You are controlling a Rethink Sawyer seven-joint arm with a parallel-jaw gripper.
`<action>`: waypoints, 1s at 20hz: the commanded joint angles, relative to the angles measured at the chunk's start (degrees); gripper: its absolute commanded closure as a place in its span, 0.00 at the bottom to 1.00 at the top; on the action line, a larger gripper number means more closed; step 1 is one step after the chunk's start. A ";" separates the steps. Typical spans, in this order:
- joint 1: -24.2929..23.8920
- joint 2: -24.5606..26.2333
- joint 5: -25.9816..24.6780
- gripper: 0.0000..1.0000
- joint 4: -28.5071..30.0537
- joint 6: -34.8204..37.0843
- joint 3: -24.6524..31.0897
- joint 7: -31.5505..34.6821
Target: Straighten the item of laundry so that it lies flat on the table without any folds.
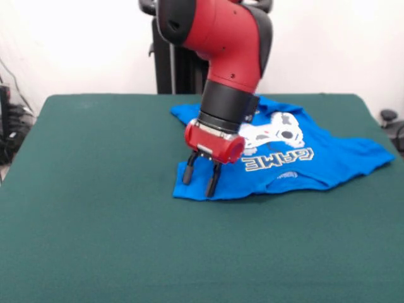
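Hovering with its two black fingers spread and empty, the red-and-black gripper (202, 177) hangs over the near-left corner of the soft, light bright blue T-shirt (315, 158), lying rumpled on the dark green felt surface (95, 221); pinch a hem edge.

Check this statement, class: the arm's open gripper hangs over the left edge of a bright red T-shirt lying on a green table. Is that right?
Not quite. The T-shirt is bright blue, not red; only the arm is red. The front view shows it. The rest holds: the open gripper hangs over the shirt's left edge as seen in that view, and the shirt lies on the green table.
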 commanded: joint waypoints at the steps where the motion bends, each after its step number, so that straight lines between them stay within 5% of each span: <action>1: -7.04 4.16 -1.35 0.00 -1.63 2.43 13.24 -2.05; 6: -16.45 0.38 -6.24 0.00 1.54 12.13 24.12 -9.93; 7: -17.54 -0.04 -7.17 1.00 1.85 13.47 25.42 -10.16; 14: -21.06 -1.27 -5.71 1.00 2.63 23.00 29.57 -12.38; 20: -21.19 -1.20 -7.19 1.00 2.16 22.80 29.92 -11.11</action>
